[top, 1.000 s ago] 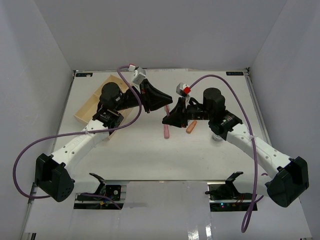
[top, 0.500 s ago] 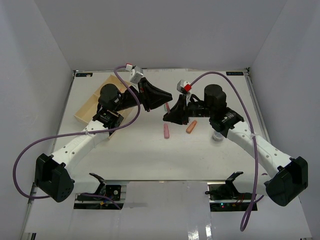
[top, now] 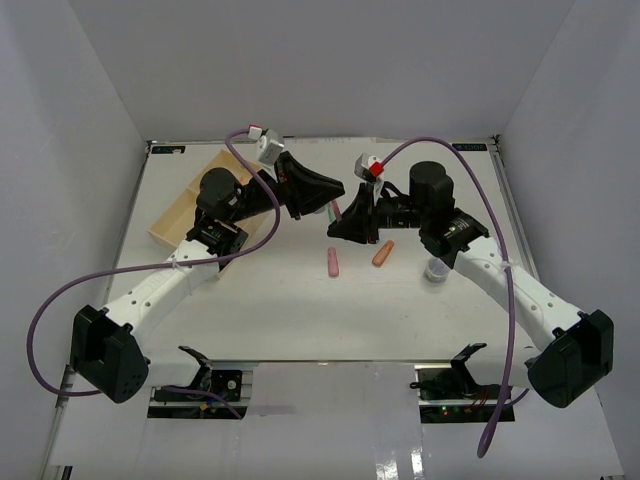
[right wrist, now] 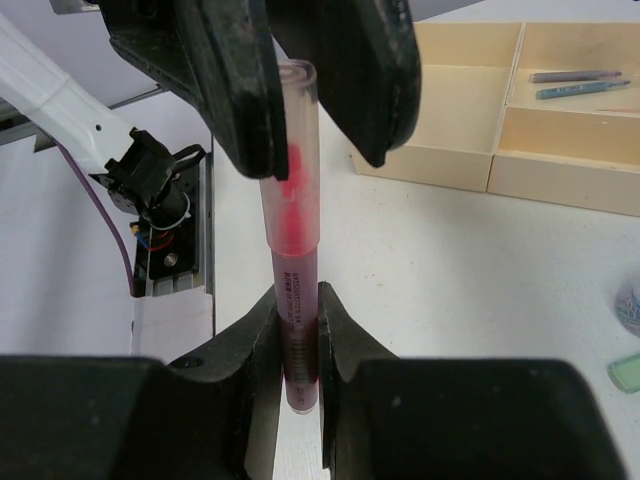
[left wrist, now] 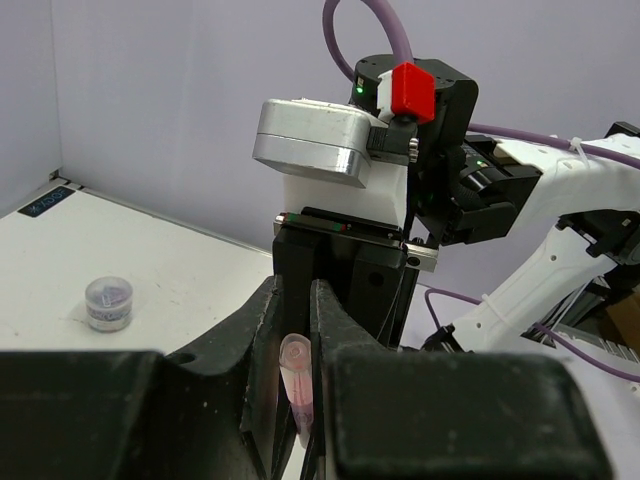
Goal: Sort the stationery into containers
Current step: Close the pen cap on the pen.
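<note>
A: The right gripper point(right wrist: 297, 305) has edged a little farther out, right of the tray point(right wrist: 450, 168), clamped on the lower end of the pink marker point(right wrist: 292, 200).
B: Looks light, stiff and slick. The left gripper point(right wrist: 315, 150) straddles its cap, jaws nearly shut; better to pinch the barrel squarely

Left gripper point(top: 333, 196) and right gripper point(top: 338, 226) tip to tip at a pink pen point(top: 336, 211), pink marker point(top: 333, 263), orange marker point(top: 382, 255) nearby

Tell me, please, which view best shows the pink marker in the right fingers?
The right wrist view: the pink marker stands nearly full length, clamped low between the right fingers. The left wrist view shows only its clear tip; the top view barely shows it.
</note>
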You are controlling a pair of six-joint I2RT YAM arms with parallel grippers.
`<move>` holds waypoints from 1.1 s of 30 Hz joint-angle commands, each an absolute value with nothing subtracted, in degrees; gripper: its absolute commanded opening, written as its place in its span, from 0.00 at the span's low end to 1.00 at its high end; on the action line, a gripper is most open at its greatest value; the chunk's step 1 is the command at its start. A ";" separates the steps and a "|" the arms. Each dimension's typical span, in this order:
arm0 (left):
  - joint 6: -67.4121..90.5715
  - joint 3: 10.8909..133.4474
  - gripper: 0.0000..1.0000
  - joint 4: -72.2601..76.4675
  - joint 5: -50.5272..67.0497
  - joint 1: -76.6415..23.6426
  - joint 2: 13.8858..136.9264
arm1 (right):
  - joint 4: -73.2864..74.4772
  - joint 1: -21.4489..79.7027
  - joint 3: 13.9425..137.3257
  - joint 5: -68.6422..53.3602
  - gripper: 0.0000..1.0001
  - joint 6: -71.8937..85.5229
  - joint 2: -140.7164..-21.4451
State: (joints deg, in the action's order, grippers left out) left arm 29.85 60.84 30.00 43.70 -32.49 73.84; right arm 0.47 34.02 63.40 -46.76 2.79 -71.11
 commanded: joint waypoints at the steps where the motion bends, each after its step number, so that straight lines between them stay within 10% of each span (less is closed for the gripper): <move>1: 30.67 57.30 0.00 17.31 52.47 -35.16 76.99 | -18.36 32.61 71.98 -45.26 0.08 3.86 -69.08; 33: 30.94 55.81 0.00 16.08 53.70 -37.26 79.45 | -19.42 30.32 77.61 -43.68 0.08 2.46 -69.34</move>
State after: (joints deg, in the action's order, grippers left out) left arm 30.50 60.88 33.71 40.34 -33.41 75.53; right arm 3.84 32.23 66.57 -47.09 2.13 -71.75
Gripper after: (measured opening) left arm 0.243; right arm 0.201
